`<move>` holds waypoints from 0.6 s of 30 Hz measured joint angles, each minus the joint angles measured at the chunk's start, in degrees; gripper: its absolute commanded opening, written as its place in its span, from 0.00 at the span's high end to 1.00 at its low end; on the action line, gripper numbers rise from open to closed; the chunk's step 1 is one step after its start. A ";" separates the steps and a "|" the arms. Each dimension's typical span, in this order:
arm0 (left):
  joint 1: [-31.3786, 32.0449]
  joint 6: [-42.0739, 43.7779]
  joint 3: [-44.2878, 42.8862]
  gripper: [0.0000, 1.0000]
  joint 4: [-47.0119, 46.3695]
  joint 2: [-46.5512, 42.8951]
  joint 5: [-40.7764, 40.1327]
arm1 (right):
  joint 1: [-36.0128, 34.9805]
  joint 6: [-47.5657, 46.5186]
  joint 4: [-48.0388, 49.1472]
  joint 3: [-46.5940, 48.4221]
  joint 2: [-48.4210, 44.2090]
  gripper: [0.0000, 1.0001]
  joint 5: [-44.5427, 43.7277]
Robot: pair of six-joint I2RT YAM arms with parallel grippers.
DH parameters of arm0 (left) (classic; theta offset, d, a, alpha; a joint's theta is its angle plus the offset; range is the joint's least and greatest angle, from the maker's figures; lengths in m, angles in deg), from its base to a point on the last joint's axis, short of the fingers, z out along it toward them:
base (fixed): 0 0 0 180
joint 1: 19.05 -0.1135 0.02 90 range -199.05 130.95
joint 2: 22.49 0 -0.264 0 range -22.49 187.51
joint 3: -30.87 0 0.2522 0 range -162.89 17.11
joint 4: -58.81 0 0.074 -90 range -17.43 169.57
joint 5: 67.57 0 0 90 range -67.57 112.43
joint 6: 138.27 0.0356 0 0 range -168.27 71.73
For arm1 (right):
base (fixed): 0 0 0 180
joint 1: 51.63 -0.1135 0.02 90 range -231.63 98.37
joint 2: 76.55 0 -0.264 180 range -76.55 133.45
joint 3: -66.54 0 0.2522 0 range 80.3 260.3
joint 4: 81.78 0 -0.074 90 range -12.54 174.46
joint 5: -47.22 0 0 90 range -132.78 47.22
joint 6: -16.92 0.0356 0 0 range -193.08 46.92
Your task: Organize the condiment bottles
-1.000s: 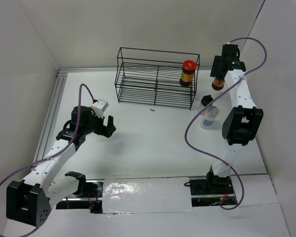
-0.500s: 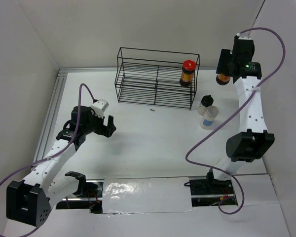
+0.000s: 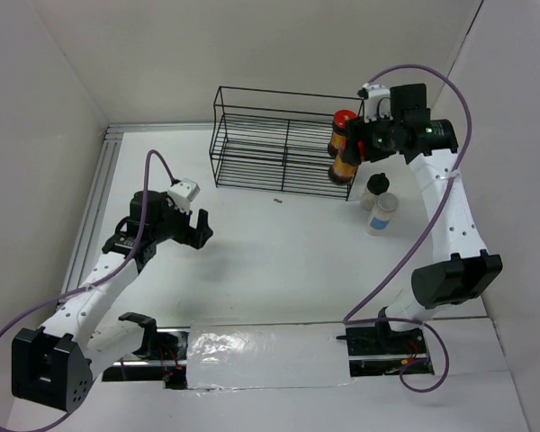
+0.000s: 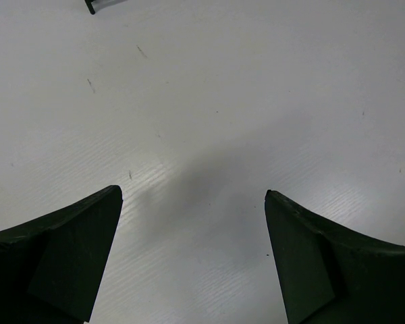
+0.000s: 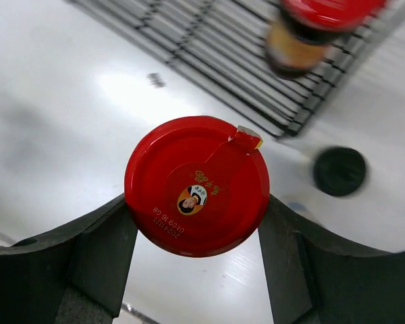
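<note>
White walls close in a pale worktop, seen from above with both arm bases at 6 o'clock. At 12 o'clock stands a black wire rack, and an amber bottle with a red cap sits upright at its right end.

The right end effector hangs just in front of that end of the rack, at about 1 o'clock. It pinches a second amber bottle by its red cap. In the wrist view the two dark fingers press the cap from either side, and the cap's printed top faces the camera. This held bottle is tilted and lies just on the 6 o'clock side of the one in the rack. Its base is clear of the worktop.

At roughly 2 o'clock, just outside the rack's right corner, the whitish bottle with the black cap stands on the worktop. The whitish bottle with the white cap and blue label stands just beside it, toward 5 o'clock.

The left end effector hangs at 9 o'clock, well apart from every bottle. Its jaws are spread wide over bare worktop with nothing between them
</note>
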 measured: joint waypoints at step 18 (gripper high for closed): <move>0.20 1.75 -0.35 0.01 0.57 0.02 0.04 | -22.64 8.74 2.21 26.45 20.39 1.00 -19.08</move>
